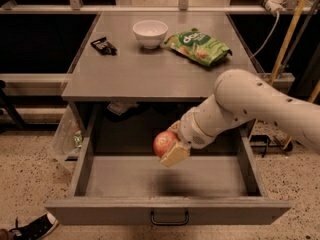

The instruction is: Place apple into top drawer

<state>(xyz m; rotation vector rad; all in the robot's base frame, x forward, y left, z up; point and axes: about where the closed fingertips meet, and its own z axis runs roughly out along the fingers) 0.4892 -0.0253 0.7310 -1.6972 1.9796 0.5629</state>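
Note:
The top drawer [165,211] of the grey cabinet is pulled fully out, and its floor shows bare but for a dark and white item at the back left. My gripper [170,146] reaches in from the right on a white arm and is shut on the reddish-orange apple [164,142]. It holds the apple above the middle of the open drawer, a little under the cabinet's top edge. One pale finger pad [175,155] shows below the apple; the other finger is hidden behind it.
On the cabinet top [160,69] stand a white bowl [150,33], a green snack bag [198,46] and a small dark packet [104,46]. A clear plastic bag [66,134] hangs left of the cabinet. A dark shoe [31,228] lies at the bottom left.

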